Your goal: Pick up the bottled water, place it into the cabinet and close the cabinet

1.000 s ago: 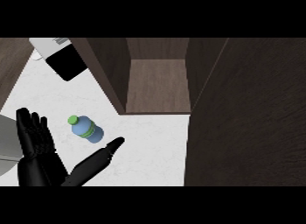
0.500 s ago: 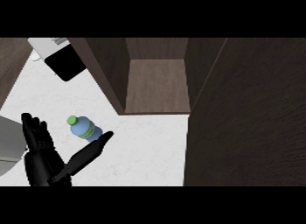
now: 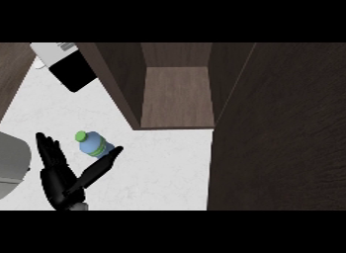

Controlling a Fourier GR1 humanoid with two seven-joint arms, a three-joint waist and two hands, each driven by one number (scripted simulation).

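The bottled water [image 3: 96,145], a small blue bottle with a green cap, stands on the white counter [image 3: 157,165], left of and in front of the open cabinet. My left hand [image 3: 59,180] shows at the lower left, just below and left of the bottle. Its fingers [image 3: 50,150] point straight up beside the bottle, and its outstretched thumb [image 3: 103,163] lies against the bottle's near side. The hand is open and not curled round the bottle. The cabinet [image 3: 176,94] shows a bare brown inside floor. Its dark door [image 3: 285,128] stands open at the right. My right hand is out of sight.
A black flat object [image 3: 73,74] and a white item [image 3: 56,52] lie at the counter's far left corner. A grey rounded object [image 3: 4,168] sits at the left edge beside my hand. The open door covers the whole right side.
My left hand has drifted slightly right, and its thumb has swung up from below the bottle to rest against it. The bottle has stayed in place.
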